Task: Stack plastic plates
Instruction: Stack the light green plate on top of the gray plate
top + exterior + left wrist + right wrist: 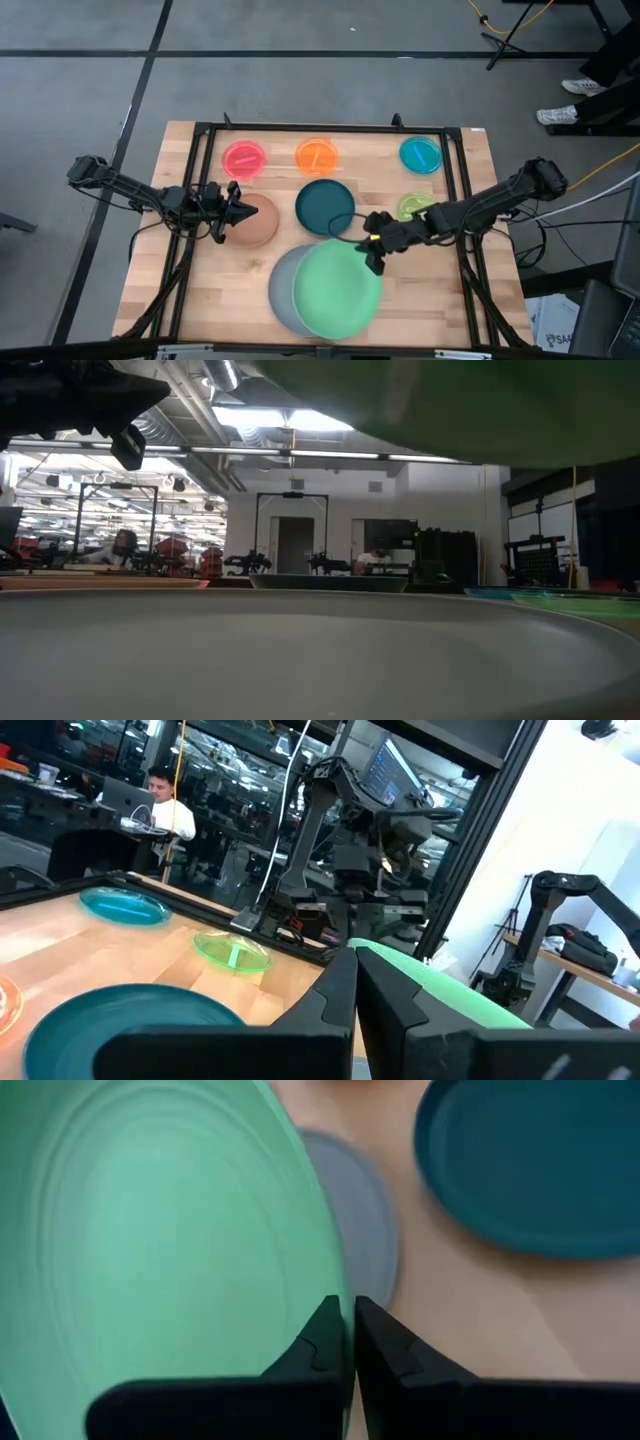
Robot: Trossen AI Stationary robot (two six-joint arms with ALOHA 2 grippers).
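At the table's near edge, the right gripper (pixel 374 262), clenched on the rim of the large round light green plastic plate (pixel 335 292), holds it over the large grey plastic plate (pixel 280 290), seemingly to stack it, while the left gripper (pixel 243 211), clenched empty, waits above the medium brown plate (pixel 258 226).

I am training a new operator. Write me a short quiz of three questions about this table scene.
1. True or false: the light green plate lies over part of the grey plate.
2. Which gripper clamps the light green plate's rim: A left gripper, B right gripper?
3. Name the plate under the left gripper's tips.

Key: 1 true. 2 B; its jaws are shut on the rim. 3 the brown plate.
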